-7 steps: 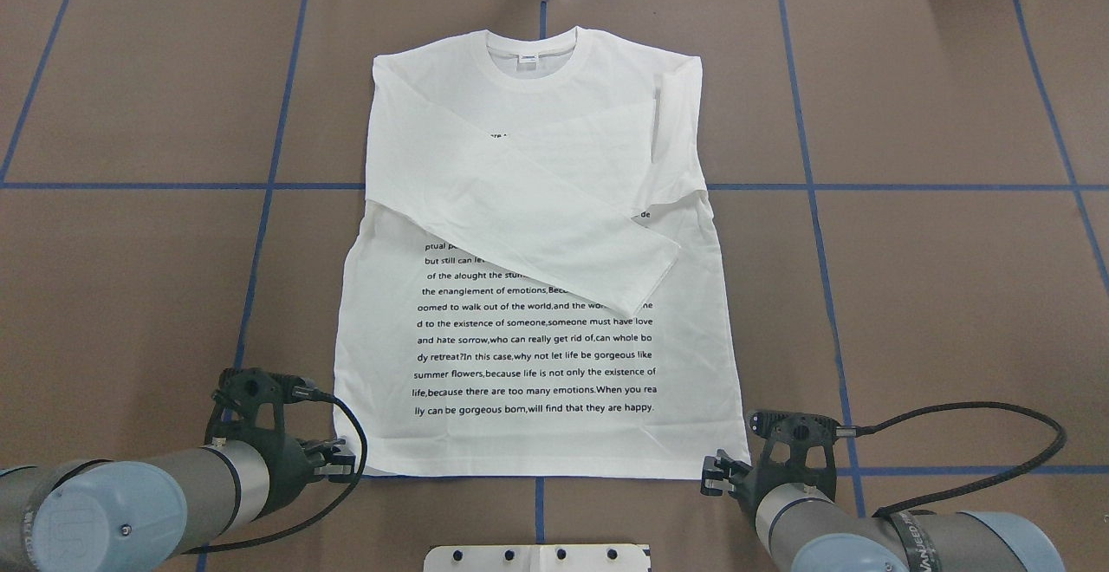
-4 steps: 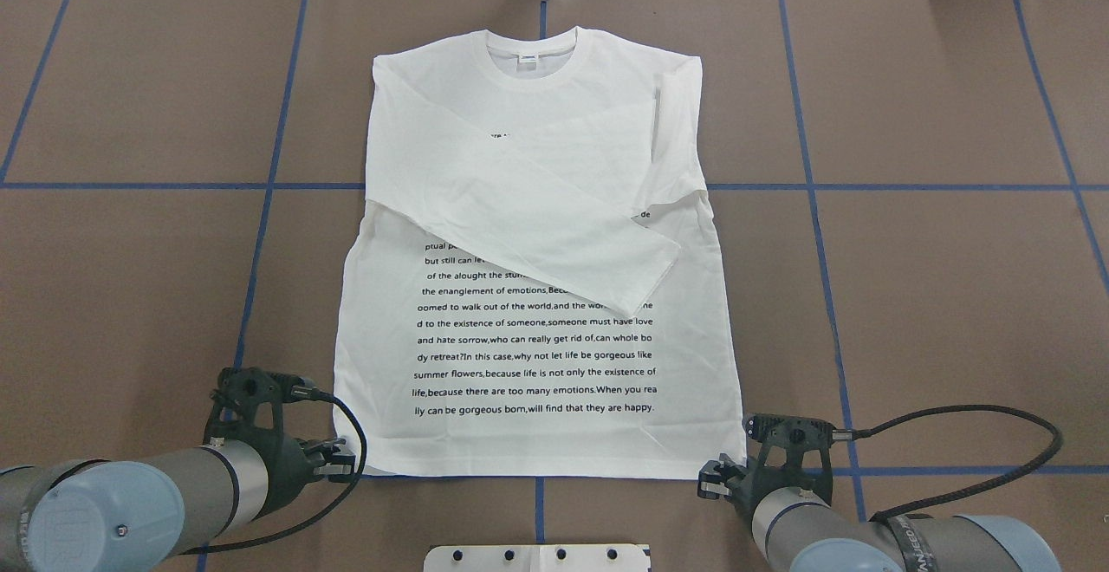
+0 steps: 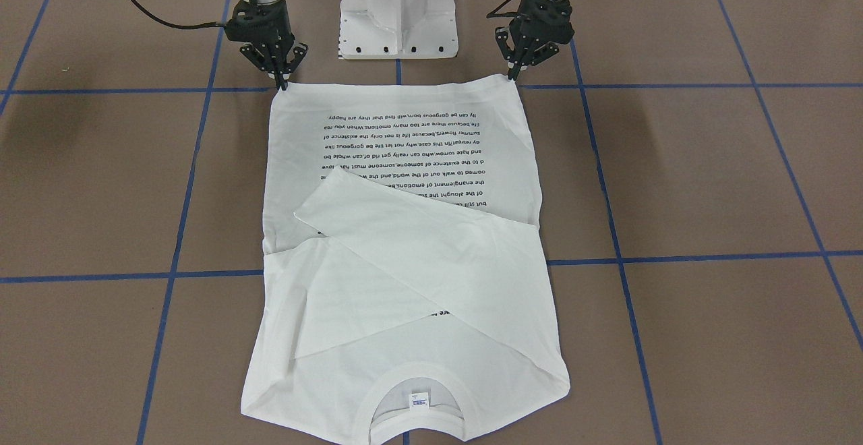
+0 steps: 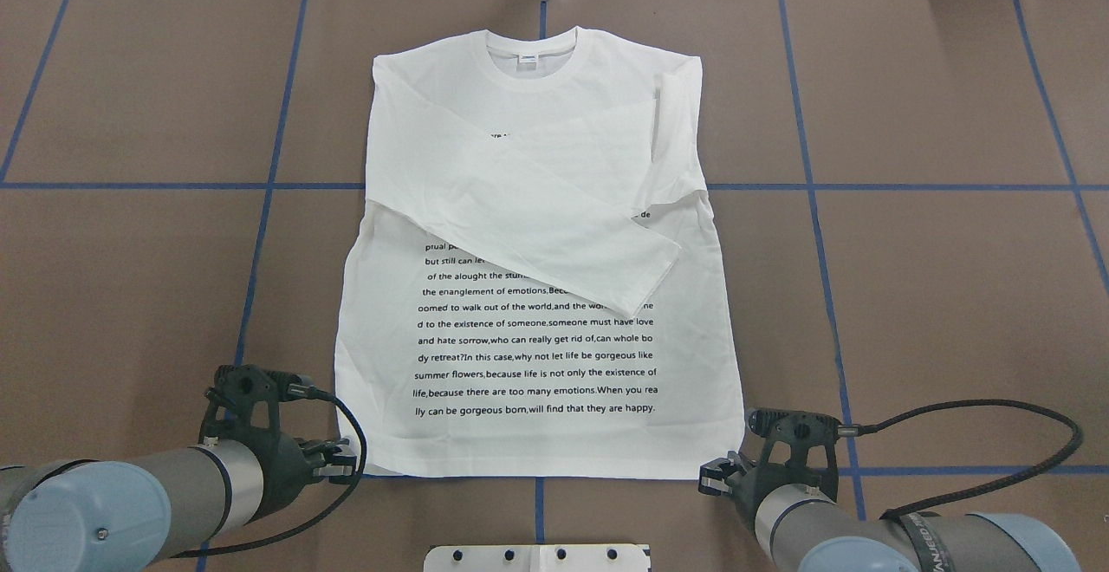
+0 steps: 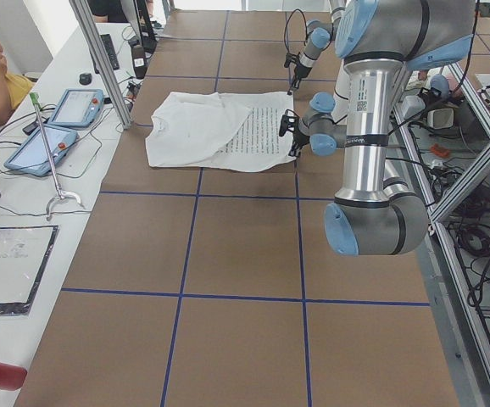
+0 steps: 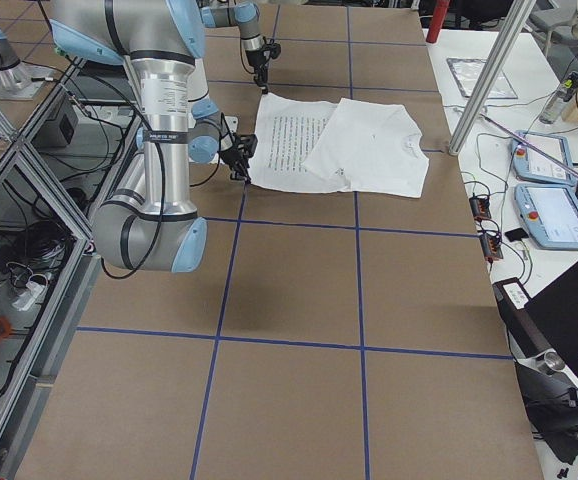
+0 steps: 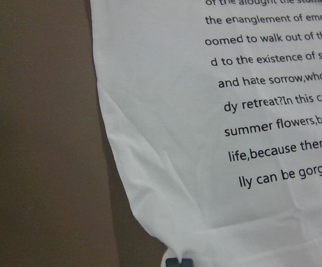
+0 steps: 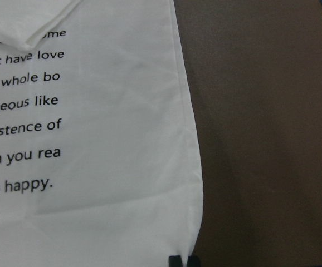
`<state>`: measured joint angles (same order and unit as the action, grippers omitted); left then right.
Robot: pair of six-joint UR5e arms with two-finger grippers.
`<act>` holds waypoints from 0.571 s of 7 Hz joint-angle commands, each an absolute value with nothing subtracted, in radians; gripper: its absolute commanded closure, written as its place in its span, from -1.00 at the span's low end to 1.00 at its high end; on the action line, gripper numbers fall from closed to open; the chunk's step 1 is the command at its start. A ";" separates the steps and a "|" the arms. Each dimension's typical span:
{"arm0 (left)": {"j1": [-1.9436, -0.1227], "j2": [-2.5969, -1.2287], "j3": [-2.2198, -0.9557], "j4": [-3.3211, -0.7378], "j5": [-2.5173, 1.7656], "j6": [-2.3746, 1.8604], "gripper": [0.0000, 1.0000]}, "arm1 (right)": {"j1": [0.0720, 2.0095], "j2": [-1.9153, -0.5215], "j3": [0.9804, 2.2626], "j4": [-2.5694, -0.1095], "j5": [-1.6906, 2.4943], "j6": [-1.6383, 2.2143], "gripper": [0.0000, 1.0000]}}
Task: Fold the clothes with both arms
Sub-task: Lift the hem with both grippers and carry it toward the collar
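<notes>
Both pinches sit on the near hem corners. The left gripper [image 3: 516,75] is clamped on one bottom corner of the shirt [image 4: 537,338], and the right gripper [image 3: 281,81] is clamped on the other. In the wrist views the cloth edge runs right into the fingertips, so I read both grips as shallow, with only a sliver of hem held.

Step in hand, as I judge it: lift the hem [image 4: 537,472] and carry it away from the robot to the collar.
- Raise both arms together at the same height so the hem stays taut and straight.
- Go slowly at first. With a bite this thin, a jerk could pull a corner free.
- Keep the lift low so the crossed sleeves [image 4: 554,234] aren't dragged out of place.

Material: thin white knit, limp and faintly wrinkled near the corners, with a stitched side seam. It lies flat on the matte brown table [image 4: 953,295], which is taped with blue grid lines. The black text [image 4: 537,355] covers the lower half. Further out, the two sleeves are folded diagonally across the chest. Farthest away are the ribbed round collar [image 4: 531,42] and a small label [image 4: 526,59].
</notes>
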<state>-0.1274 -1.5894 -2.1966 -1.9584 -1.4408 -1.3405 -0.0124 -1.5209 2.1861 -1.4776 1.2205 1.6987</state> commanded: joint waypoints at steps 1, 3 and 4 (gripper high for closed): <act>-0.129 -1.598 -2.410 -1.775 -1.518 -1.324 1.00 | -0.018 -1.522 2.492 -1.773 1.306 1.700 1.00; -0.132 -1.647 -2.702 -1.466 -1.635 -1.324 1.00 | -0.028 -1.430 2.708 -2.062 1.386 1.700 1.00; -0.173 -1.740 -2.715 -1.357 -1.702 -1.321 1.00 | 0.030 -1.346 2.709 -2.112 1.449 1.698 1.00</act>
<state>-0.1416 -1.6574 -2.6431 -1.5035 -1.6250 -1.3232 -0.0135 -1.4310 2.6644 -2.0148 1.3828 1.6993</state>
